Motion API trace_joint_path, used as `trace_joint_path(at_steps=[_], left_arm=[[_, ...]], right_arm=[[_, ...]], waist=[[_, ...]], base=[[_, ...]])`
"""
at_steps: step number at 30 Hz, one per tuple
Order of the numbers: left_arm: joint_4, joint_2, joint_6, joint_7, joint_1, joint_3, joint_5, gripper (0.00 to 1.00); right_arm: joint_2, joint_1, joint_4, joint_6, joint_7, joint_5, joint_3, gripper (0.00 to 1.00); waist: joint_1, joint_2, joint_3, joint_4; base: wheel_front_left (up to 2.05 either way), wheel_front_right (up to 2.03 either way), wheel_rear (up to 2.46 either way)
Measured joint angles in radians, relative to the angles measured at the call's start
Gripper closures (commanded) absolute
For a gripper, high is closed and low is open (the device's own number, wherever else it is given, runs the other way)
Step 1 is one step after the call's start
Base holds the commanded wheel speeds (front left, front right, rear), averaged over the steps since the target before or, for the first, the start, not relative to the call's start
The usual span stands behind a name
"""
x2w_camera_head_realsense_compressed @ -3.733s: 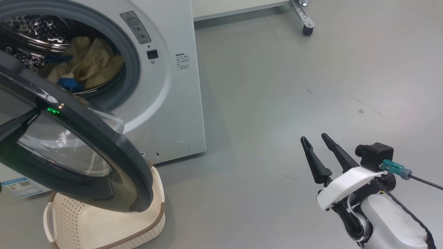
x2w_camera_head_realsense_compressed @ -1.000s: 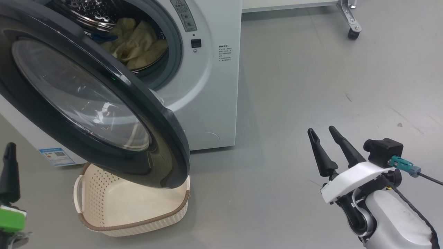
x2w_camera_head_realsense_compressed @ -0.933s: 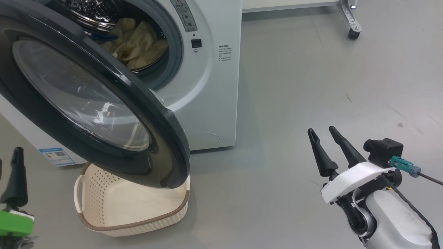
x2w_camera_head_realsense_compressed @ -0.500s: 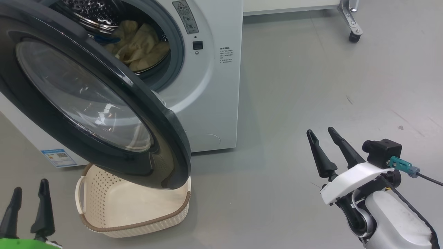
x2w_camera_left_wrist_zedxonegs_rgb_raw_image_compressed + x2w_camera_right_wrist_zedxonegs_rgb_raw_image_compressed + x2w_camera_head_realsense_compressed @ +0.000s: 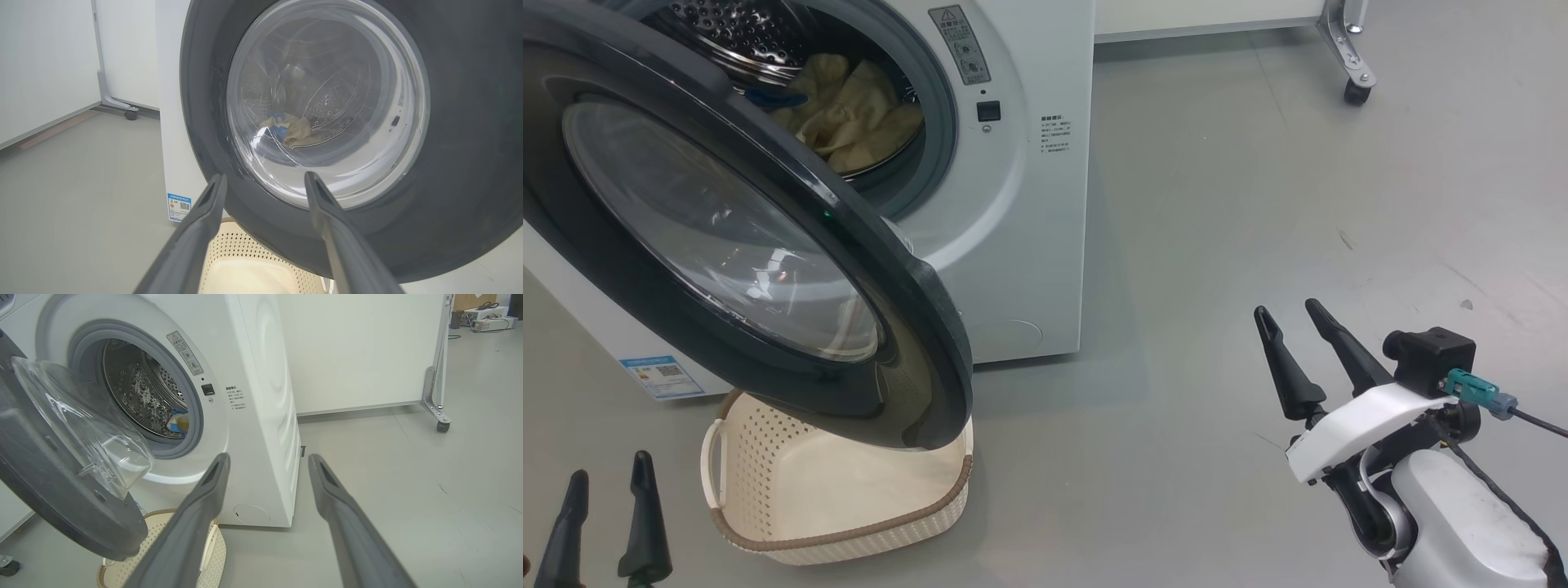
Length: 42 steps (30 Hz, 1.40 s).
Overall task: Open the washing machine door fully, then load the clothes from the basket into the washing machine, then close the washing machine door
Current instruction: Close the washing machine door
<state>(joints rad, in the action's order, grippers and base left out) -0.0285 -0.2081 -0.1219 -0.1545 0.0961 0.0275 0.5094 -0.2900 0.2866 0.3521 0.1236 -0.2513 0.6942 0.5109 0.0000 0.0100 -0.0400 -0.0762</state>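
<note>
The washing machine [image 5: 1029, 212] stands with its black door [image 5: 727, 237] swung partway out, hanging over the basket [image 5: 849, 523]. Cream-yellow clothes [image 5: 849, 114] with blue bands lie in the steel drum. What shows of the basket's inside is bare. My left gripper [image 5: 609, 465] is open at the lower left, apart from the door. In the left wrist view this gripper [image 5: 265, 176] points at the door's glass window [image 5: 327, 102], and the clothes [image 5: 294, 130] show through it. My right gripper [image 5: 1286, 308] hangs open over bare floor, and from its wrist [image 5: 269, 455] it faces the machine [image 5: 261, 396].
A white panel on a metal leg with a caster [image 5: 1356, 90] stands behind the machine at the upper right. Grey floor stretches to the right of the machine. A blue label [image 5: 662, 376] sits at the machine's lower left corner.
My left gripper has drawn back from the door and dropped to the lower left, both fingers now showing. The head camera has shifted. Over the last second the door has kept its angle.
</note>
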Motion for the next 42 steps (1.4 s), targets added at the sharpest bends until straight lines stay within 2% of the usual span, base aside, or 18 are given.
trace_joint_path(at_steps=[16,42], left_arm=[[-0.054,0.000,0.000,-0.053,-0.005,-0.032,-0.011,0.00],[-0.116,0.000,0.000,-0.080,-0.033,-0.058,-0.011,0.00]], right_arm=[[0.005,0.000,0.005,0.000,0.000,-0.008,-0.015,0.00],[0.010,0.000,0.004,0.000,0.000,-0.012,-0.030,0.00]], waist=[[0.0000,0.0000,-0.001,0.003],[0.0000,0.0000,-0.003,0.023]], base=[[0.00,0.00,0.00],[0.00,0.00,0.00]])
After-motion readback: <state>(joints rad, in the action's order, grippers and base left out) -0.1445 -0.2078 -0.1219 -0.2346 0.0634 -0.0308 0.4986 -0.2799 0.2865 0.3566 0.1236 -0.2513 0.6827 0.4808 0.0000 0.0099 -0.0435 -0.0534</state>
